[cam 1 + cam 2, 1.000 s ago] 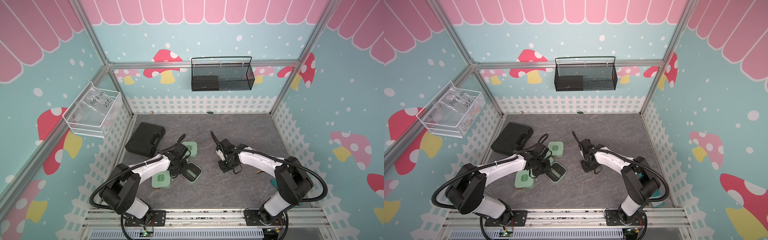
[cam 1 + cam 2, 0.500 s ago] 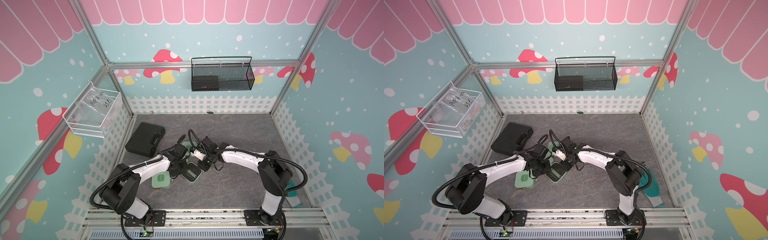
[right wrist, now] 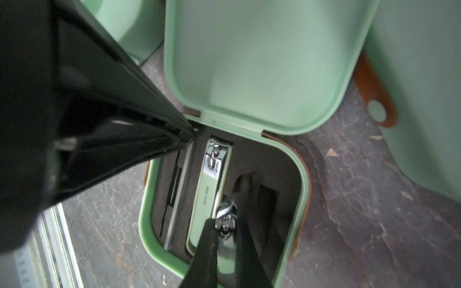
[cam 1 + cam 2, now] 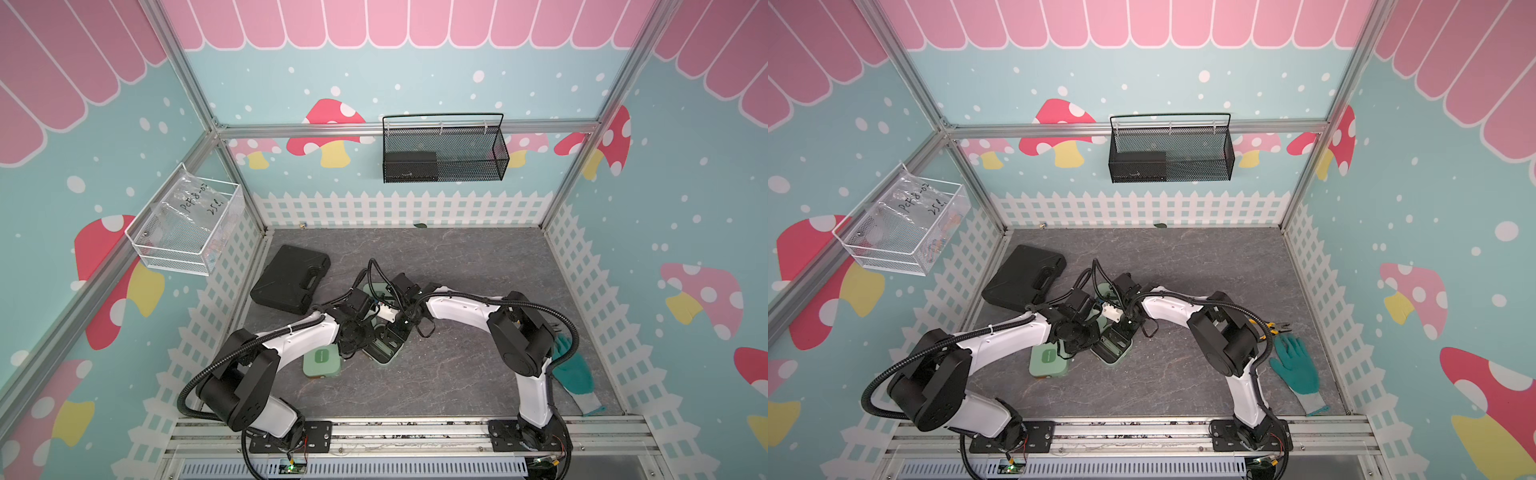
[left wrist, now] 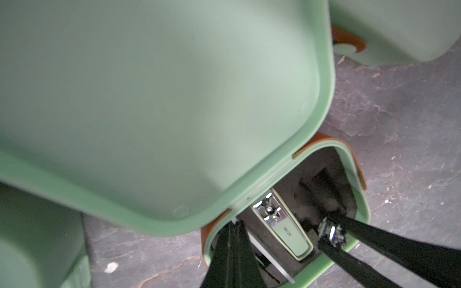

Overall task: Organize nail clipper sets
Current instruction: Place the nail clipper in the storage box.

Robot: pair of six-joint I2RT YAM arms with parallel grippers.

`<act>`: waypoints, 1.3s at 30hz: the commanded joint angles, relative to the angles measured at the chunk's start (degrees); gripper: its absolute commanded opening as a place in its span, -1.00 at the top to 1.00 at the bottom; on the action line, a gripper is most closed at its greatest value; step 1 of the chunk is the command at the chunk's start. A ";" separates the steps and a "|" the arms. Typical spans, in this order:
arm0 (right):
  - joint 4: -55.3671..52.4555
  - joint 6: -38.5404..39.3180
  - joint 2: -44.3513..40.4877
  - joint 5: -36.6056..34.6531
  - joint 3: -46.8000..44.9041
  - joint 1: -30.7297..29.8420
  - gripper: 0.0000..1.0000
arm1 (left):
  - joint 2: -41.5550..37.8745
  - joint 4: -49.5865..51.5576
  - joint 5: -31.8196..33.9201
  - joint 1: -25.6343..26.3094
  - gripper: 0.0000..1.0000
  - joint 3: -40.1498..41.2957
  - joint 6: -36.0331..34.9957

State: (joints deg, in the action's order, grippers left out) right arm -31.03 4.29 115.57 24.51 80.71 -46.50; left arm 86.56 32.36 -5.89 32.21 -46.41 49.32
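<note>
While the left gripper (image 3: 185, 136), pressed together, sits at the hinge corner of the open mint case (image 4: 386, 356), lower centre in a top view, the right gripper (image 3: 225, 225) pinches a small silver clipper (image 3: 224, 212) over its black insert (image 3: 274, 169).

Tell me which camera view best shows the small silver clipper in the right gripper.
The right wrist view: the small silver clipper sits close and large in the right gripper, over the open case. The left wrist view shows only its head. In both top views it cannot be made out.
</note>
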 commanded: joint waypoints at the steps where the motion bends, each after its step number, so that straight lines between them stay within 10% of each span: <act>1: -2.31 2.98 2.41 1.00 2.38 -0.35 1.00 | -0.21 0.03 0.84 -0.39 1.00 1.49 0.87; 24: -3.87 -8.20 5.51 -1.93 2.43 -1.39 1.00 | -0.44 -0.37 0.80 -0.48 1.00 1.94 0.91; 39: -6.51 -14.62 7.62 -21.64 1.12 -4.14 1.00 | -0.78 -0.45 0.76 -0.48 1.00 2.11 0.82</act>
State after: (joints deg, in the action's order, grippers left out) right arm -32.97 -8.97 119.17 13.76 84.05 -50.00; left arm 86.02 31.35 -6.24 31.99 -45.54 49.50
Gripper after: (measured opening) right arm 0.113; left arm 0.049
